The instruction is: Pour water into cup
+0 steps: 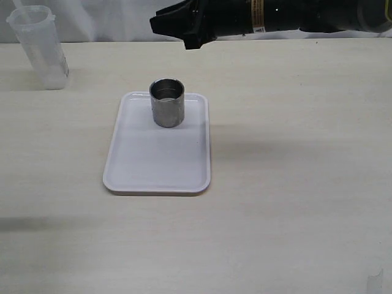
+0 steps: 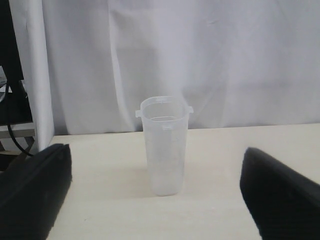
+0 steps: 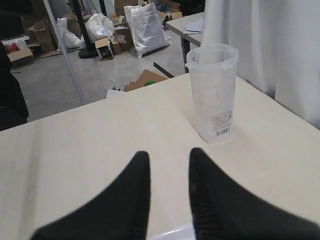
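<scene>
The cup (image 1: 167, 102) stands on the white tray (image 1: 158, 165) to catch spills. The beaker (image 1: 38, 46) waits at ten o'clock. The left gripper (image 2: 155, 192) gapes wide facing it; the right gripper (image 3: 169, 192) is nearly pinched together, empty.

matte black right arm (image 1: 288, 15) with a yellow label band, tapering to a black wedge-shaped right gripper (image 1: 190, 38).

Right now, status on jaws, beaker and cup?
Left gripper open, facing beaker. Right gripper nearly shut, empty. Cup upright on tray. Nothing between.
</scene>
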Controlling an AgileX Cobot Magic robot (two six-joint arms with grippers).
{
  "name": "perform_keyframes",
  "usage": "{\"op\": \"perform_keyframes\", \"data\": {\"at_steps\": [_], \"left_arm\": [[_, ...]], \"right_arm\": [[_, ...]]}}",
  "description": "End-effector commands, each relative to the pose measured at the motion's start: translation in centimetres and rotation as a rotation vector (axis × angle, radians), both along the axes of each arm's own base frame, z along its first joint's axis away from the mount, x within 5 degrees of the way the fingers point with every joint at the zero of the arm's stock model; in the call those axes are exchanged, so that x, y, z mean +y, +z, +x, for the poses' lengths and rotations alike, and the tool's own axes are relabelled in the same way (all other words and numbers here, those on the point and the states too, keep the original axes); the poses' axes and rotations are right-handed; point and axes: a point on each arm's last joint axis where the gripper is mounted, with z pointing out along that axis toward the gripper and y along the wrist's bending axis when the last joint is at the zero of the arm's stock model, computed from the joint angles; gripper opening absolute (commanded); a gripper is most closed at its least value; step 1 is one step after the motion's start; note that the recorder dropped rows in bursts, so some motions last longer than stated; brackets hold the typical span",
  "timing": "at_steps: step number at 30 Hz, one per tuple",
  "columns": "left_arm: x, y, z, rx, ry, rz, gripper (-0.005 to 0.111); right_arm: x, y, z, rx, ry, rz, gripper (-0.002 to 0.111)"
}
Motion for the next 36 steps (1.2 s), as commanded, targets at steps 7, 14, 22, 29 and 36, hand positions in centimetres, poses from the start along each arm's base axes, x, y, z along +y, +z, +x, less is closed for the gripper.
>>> {"op": "perform_keyframes", "data": {"at_steps": [7, 14, 22, 29, 36], "left_arm": [[0.0, -0.1, -0.1, 0.001, 0.003, -0.009, 0.085], [0.0, -0.1, -0.1, 0.001, 0.002, -0.007, 0.085], [0.0, -0.1, -0.1, 0.001, 0.002, -0.007, 0.085], [0.0, 0.0, -0.2, -0.001, 0.004, -0.019, 0.085], [-0.4, 1.5, -4.4, -0.157, 0.005, -0.019, 0.085]], "right_arm": [[-4.5, 3.8, -0.2, 0.029, -0.016, 0.091, 0.004], [-8.1, 6.7, -2.0, -0.032, 0.004, 0.178, 0.004], [-11.3, 9.6, -9.6, -0.345, -0.209, 0.243, 0.004], [-14.1, 12.4, -16.9, -0.448, -0.602, 0.096, 0.004], [-14.2, 13.4, -20.0, -0.495, -0.616, 0.127, 0.004]]}}
